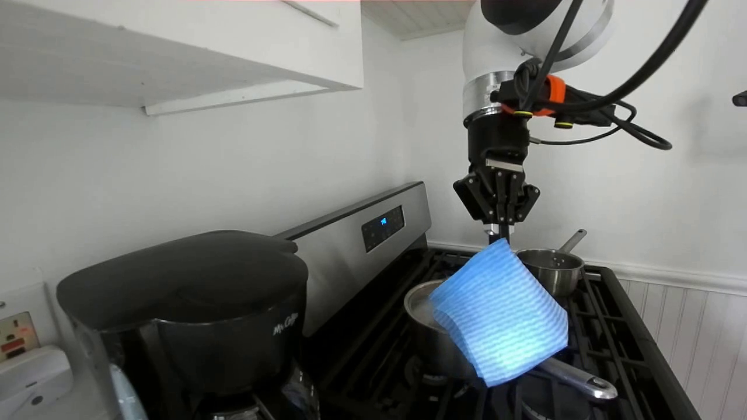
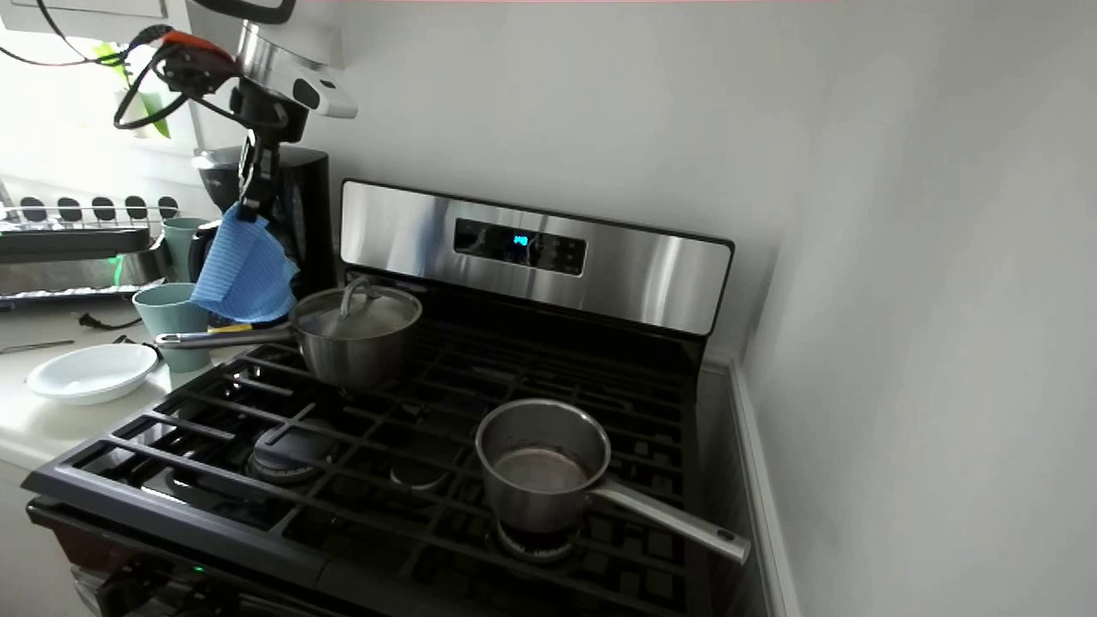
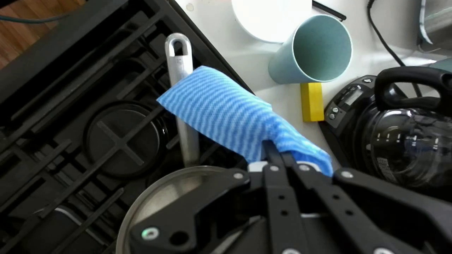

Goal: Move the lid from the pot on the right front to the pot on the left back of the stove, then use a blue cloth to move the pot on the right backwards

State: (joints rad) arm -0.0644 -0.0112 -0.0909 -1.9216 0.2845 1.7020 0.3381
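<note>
My gripper [image 1: 499,233] is shut on the blue striped cloth [image 1: 502,315], which hangs from the fingertips; the grip shows in the wrist view [image 3: 277,151]. In an exterior view the cloth [image 2: 244,270] hangs beside the lidded pot [image 2: 351,360], above its handle [image 2: 223,339]. The glass lid [image 2: 368,315] sits on this pot at the stove's left back. In the wrist view the cloth [image 3: 219,109] covers part of the handle [image 3: 189,144] from above; whether it touches is unclear. The open steel pot [image 2: 536,501] stands at the right front, handle pointing right, away from my gripper.
A black coffee maker [image 1: 187,291] stands on the counter beside the stove. A green cup [image 3: 282,67], a yellow block [image 3: 312,102] and a white bowl [image 2: 90,377] are near the stove's left edge. A steel back panel [image 2: 403,223] rises behind the grates. A cabinet [image 1: 204,46] overhangs.
</note>
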